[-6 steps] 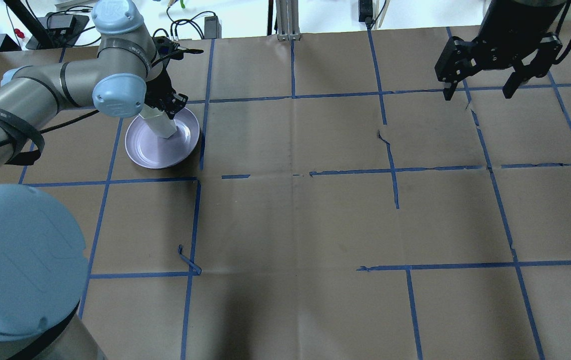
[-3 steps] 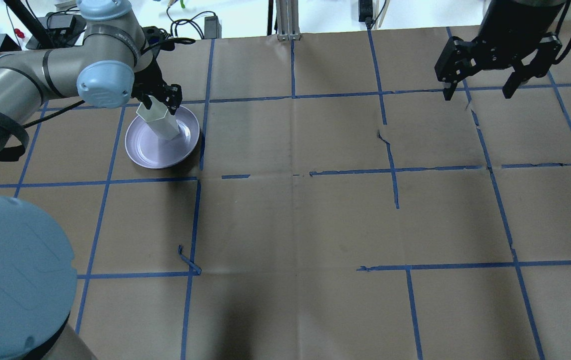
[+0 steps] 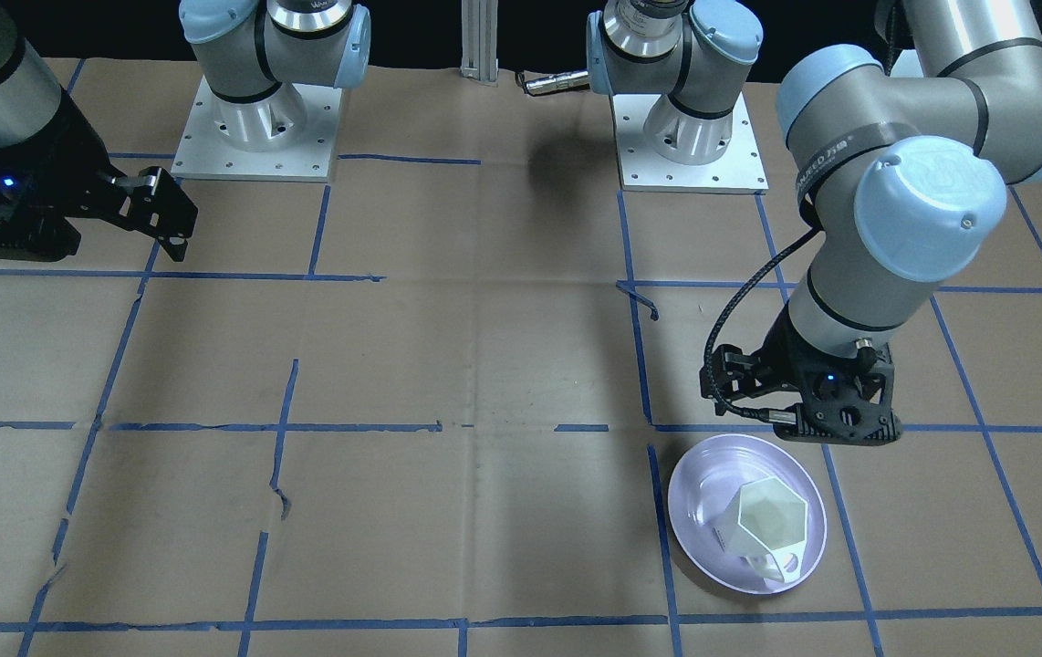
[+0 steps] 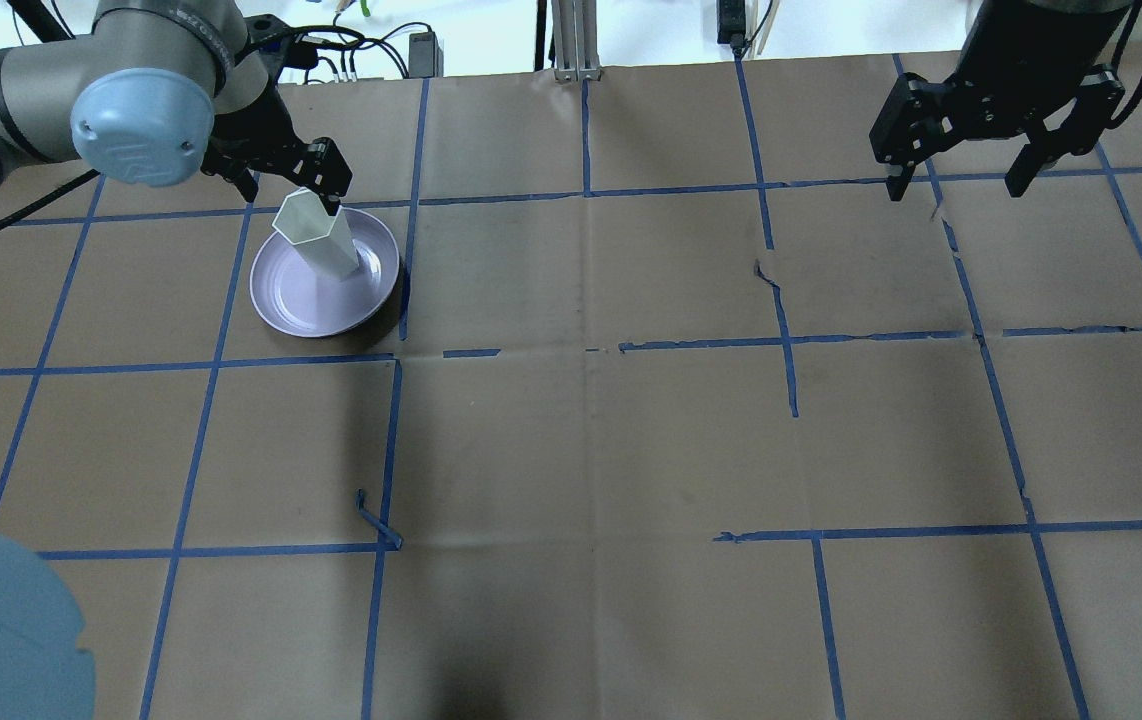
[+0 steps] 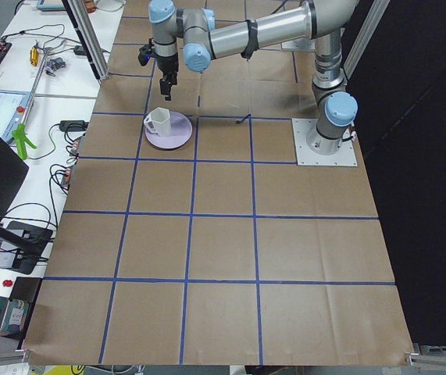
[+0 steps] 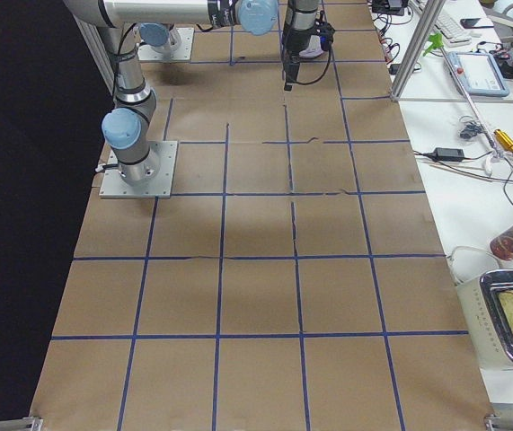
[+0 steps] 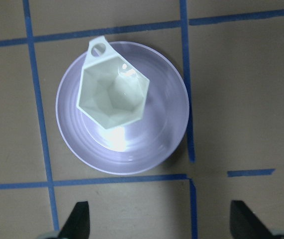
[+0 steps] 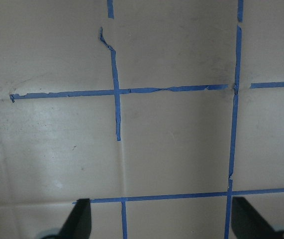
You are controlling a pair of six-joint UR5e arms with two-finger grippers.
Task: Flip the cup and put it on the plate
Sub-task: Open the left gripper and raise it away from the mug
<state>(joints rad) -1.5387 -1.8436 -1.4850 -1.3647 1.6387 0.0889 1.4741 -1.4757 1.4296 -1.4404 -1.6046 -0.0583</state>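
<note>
The white faceted cup [image 4: 316, 240] stands upright, mouth up, on the pale lavender plate [image 4: 296, 305] at the far left of the table. In the left wrist view the cup [image 7: 112, 97] sits on the plate [image 7: 166, 142] with its handle pointing away. My left gripper [image 4: 281, 185] is open and empty, raised just beyond the plate's far edge, clear of the cup. In the front view the cup [image 3: 767, 529] stands on the plate [image 3: 694, 497] below the left gripper [image 3: 836, 424]. My right gripper [image 4: 959, 180] is open and empty at the far right.
The table is brown paper with a grid of blue tape lines [image 4: 586, 190]. Cables and equipment [image 4: 381, 45] lie past the far edge. The right wrist view shows only paper and tape [image 8: 117, 92].
My left gripper has let go of the cup, opened and lifted away towards the far left. The cup stays upright on the plate. The right arm has not moved.
</note>
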